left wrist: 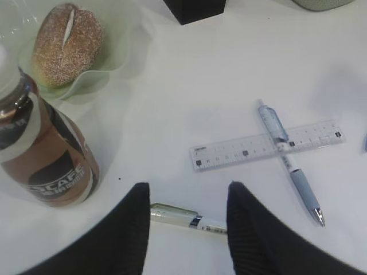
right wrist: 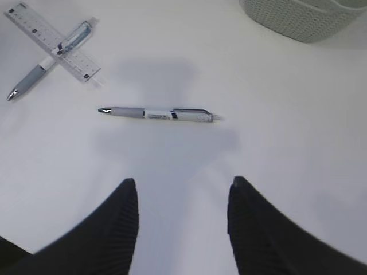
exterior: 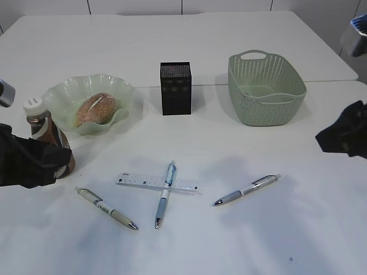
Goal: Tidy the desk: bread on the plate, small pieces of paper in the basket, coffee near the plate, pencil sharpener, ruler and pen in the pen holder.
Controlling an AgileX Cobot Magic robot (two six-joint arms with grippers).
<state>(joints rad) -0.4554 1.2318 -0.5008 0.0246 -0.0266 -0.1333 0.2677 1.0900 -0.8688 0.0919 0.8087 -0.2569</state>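
The left claw [left wrist: 186, 229], jaws apart and empty, hovers over the beige pen [left wrist: 186, 217], whose long axis runs crosswise between its fingers.

The desk holds three pens [exterior: 106, 208], one ruler [exterior: 137, 182], one bread [exterior: 95, 109], one plate [exterior: 62, 96], one coffee [exterior: 43, 127], one holder [exterior: 175, 88], one basket [exterior: 266, 89].

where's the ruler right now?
The ruler lies flat on the table at centre front of the exterior view, in front of the black pen holder, with the blue pen lying across it.
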